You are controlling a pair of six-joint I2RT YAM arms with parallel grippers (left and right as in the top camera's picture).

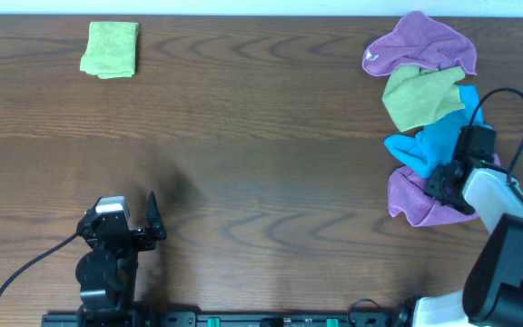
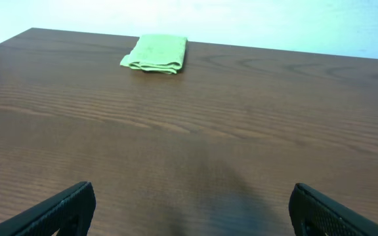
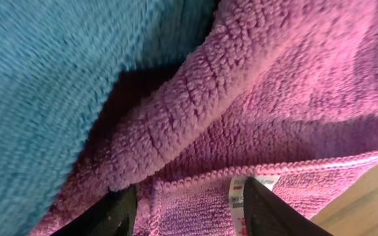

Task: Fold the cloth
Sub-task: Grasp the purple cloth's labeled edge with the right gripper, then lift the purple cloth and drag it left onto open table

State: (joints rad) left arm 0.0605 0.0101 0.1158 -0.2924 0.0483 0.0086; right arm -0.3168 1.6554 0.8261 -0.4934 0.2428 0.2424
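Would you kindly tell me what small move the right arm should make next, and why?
Probably lower a little and close the right gripper on the cloth: its fingers stand apart astride the hemmed edge by the white label, apparently pinching nothing, and the blue cloth lies to one side.

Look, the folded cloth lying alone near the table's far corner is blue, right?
No, the folded cloth lying alone near the table's far corner is green, not blue; the overhead view shows it. The blue cloth sits crumpled on the other side.
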